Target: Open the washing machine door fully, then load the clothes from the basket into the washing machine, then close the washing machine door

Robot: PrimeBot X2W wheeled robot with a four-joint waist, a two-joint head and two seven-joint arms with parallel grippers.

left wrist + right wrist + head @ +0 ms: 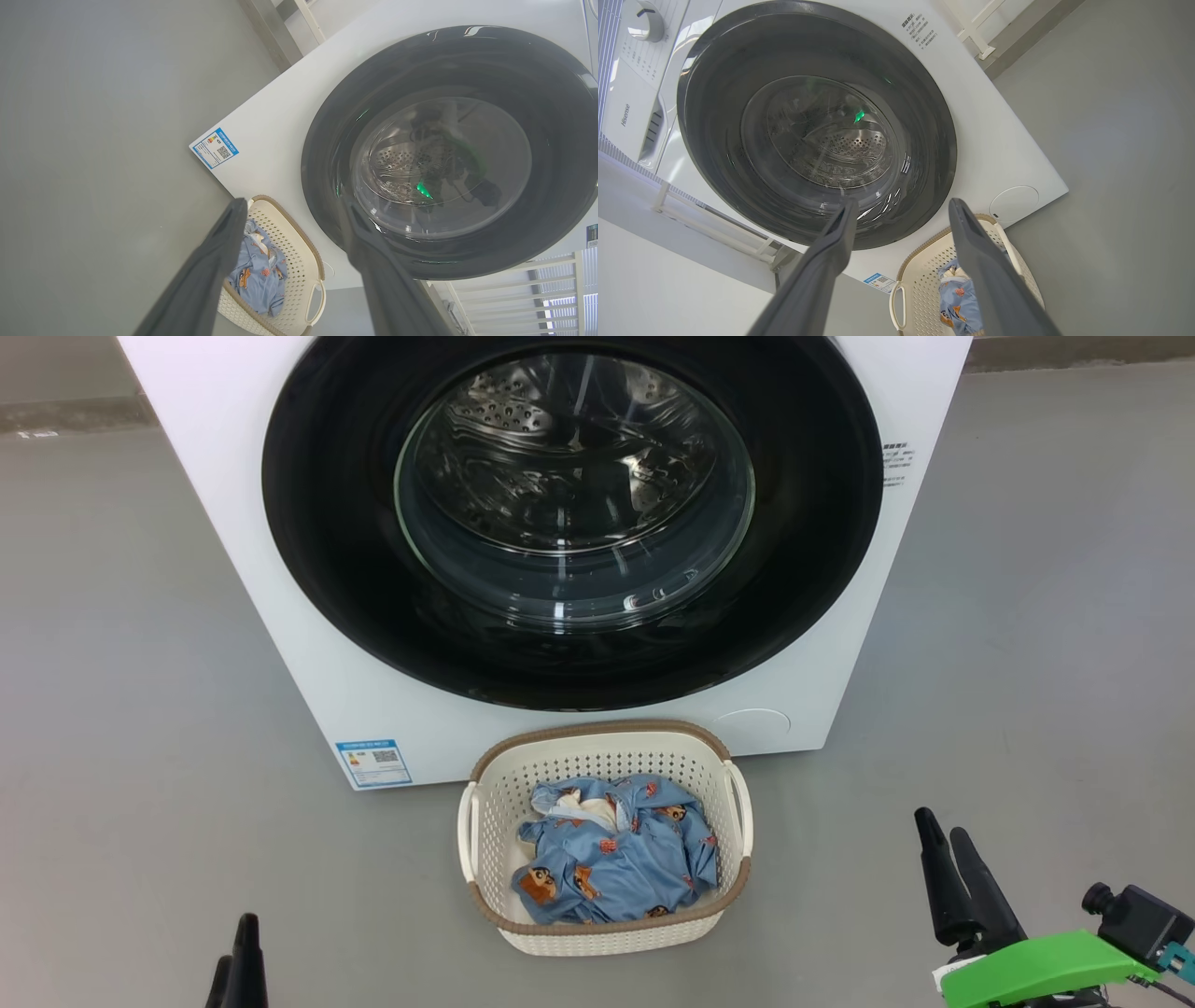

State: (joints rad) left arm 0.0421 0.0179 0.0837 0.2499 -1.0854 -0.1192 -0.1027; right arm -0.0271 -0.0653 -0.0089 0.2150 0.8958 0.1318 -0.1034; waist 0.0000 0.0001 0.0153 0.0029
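Note:
The white washing machine [215, 476] stands straight ahead. Its door [327, 523] is shut flat against the front, black rim around a clear glass bowl, with the steel drum visible through the glass. On the floor before it sits the basket [495, 803], holding the crumpled light blue clothes [616, 868]. My left gripper [235, 957] is low at the left of the basket and my right gripper [941, 829] low at its right, both well apart from it. In the wrist views, the left gripper [292, 205] and right gripper [903, 203] are open and empty, pointing toward the door [467, 60] [714, 93].
Grey floor [140, 709] spreads on both sides of the machine. A blue label sticker [373, 763] and a round cover [752, 723] sit low on the machine's front. A control dial [642, 18] is on the panel above the door. A white rail frame [514, 284] stands beside the machine.

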